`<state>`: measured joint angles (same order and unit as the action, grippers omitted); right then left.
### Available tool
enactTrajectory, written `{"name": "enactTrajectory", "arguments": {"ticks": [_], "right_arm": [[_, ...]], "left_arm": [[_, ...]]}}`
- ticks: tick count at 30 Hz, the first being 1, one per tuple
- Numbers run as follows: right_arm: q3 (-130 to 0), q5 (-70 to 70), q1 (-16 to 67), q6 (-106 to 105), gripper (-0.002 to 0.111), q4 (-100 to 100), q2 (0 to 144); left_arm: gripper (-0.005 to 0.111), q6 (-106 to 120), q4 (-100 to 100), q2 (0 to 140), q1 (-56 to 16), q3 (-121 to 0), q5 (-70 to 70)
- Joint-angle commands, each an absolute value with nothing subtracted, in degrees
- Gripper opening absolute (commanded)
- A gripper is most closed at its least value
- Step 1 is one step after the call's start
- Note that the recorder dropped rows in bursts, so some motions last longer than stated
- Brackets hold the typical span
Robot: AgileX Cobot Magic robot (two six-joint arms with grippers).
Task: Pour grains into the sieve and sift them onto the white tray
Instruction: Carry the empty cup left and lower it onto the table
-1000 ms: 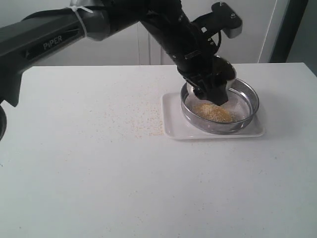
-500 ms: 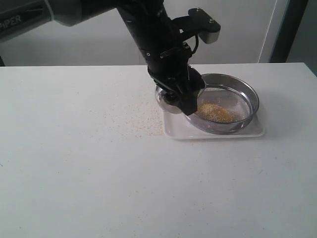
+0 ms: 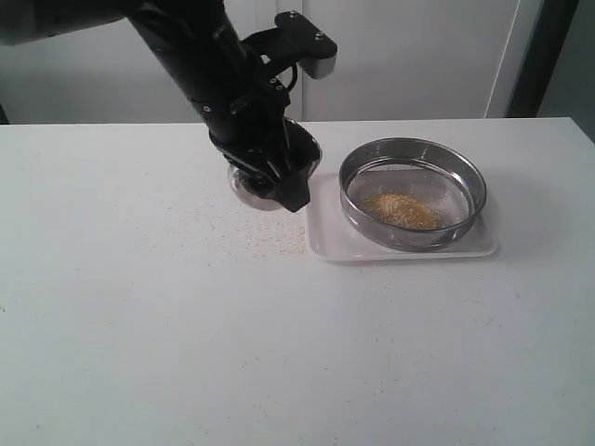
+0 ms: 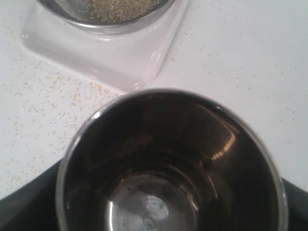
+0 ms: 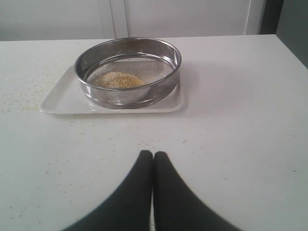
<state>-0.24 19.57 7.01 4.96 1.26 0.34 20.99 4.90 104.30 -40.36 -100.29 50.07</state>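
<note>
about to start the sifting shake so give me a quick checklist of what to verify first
1. The steel cup emptied: ok, its inside shows bare metal.
2. Cup clear of the sieve: ok, held off to one side of it.
3. The grains in the sieve: ok, one heap on the mesh.
4. Sieve seated on the white tray: ok, within its rim.
5. The right fingers free: ok, shut, empty, short of the tray.
6. The table clean: not ok, stray granules lie beside the tray.
</note>
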Motion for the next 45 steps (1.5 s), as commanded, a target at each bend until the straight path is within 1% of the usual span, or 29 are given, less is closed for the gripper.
{"name": "enactTrajectory", "arguments": {"ticks": [1, 7, 15, 20, 26, 32, 36, 42, 45], "right_arm": [[0.00, 19.21, 6.84, 5.06, 0.000, 1.05, 0.00], [0.00, 19.21, 6.84, 5.06, 0.000, 1.05, 0.00], [0.00, 19.21, 6.84, 5.06, 0.000, 1.05, 0.00], [0.00, 19.21, 6.84, 5.06, 0.000, 1.05, 0.00], [0.00, 19.31, 6.84, 5.06, 0.000, 1.05, 0.00], [0.00, 19.31, 6.84, 5.06, 0.000, 1.05, 0.00], [0.00, 19.21, 6.84, 5.06, 0.000, 1.05, 0.00], [0.00, 19.21, 6.84, 5.06, 0.000, 1.05, 0.00], [0.00, 19.21, 6.84, 5.06, 0.000, 1.05, 0.00]], "left_arm": [[0.000, 19.63, 5.55, 100.35, -38.59, -95.29, 47.42], [0.000, 17.81, 5.66, 95.66, -35.40, -87.45, 40.51], [0.000, 16.88, 6.88, 89.67, -31.32, -74.08, 28.13], [0.000, 16.70, 11.52, 86.56, -28.28, -66.16, 18.32], [0.000, 16.70, 16.51, 85.29, -25.75, -58.90, 10.09], [0.000, 15.66, 22.03, 85.29, -25.12, -52.99, -2.79], [0.000, 10.68, 23.13, 86.71, -25.12, -50.60, -12.48], [0.000, 1.91, 23.13, 93.24, -25.12, -50.60, -20.02], [0.000, 1.74, 23.13, 95.91, -25.12, -50.60, -23.79]]}}
